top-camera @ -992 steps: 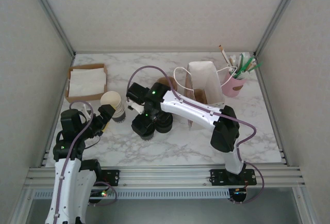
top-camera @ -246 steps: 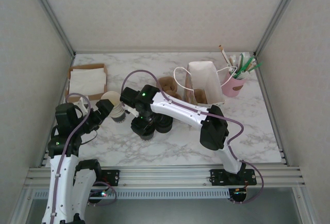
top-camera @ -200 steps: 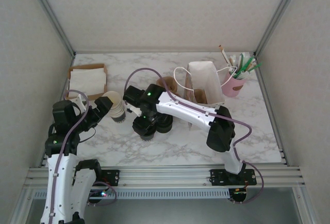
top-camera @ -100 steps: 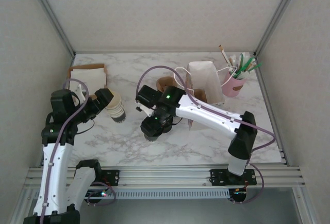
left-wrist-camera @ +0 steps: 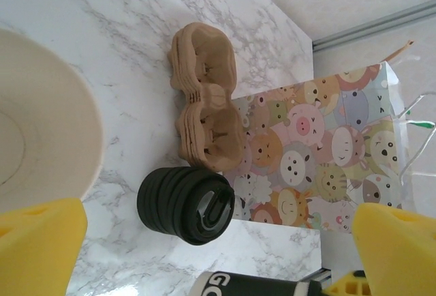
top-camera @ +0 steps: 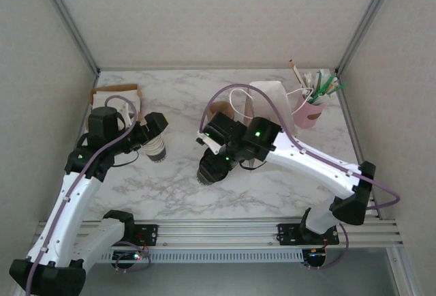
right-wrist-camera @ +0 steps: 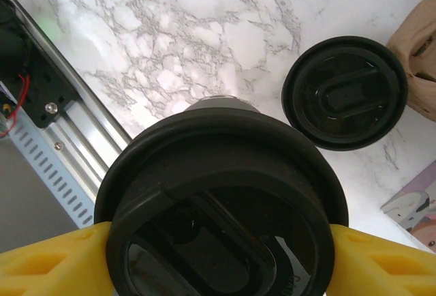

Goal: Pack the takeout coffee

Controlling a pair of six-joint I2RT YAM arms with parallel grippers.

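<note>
Transfer step, with the small black-and-white paper cup under its round black plastic lid [right-wrist-camera: 221, 200] clamped between the yellow fingers of the right gripper [right-wrist-camera: 218, 258], above the marble table [top-camera: 184, 190] near the front rail. The fingers are seen pressing the lid's rim from both sides. The left gripper [left-wrist-camera: 218, 245] is held wide apart with nothing between its fingers, beside the rim of the stack of lidless cream cups [left-wrist-camera: 41, 125].

The step is judged to be the carry to the paper bag printed with cartoon animals [left-wrist-camera: 306, 153]. The cup is best kept upright and level, so that the lid is not levered off. The squat black stack of lids [right-wrist-camera: 344, 91] and the brown pulp cup carriers [left-wrist-camera: 204, 98] should be cleared on the way. The bag's mouth should be entered from straight above, clear of its white cord handle [top-camera: 235, 101].

Count: one lidded cup; one stack of lids; one stack of lidless cups; one pile of carriers; one bag; one pink cup of straws [top-camera: 310, 113]; one cardboard tray of napkins [top-camera: 116, 101].
</note>
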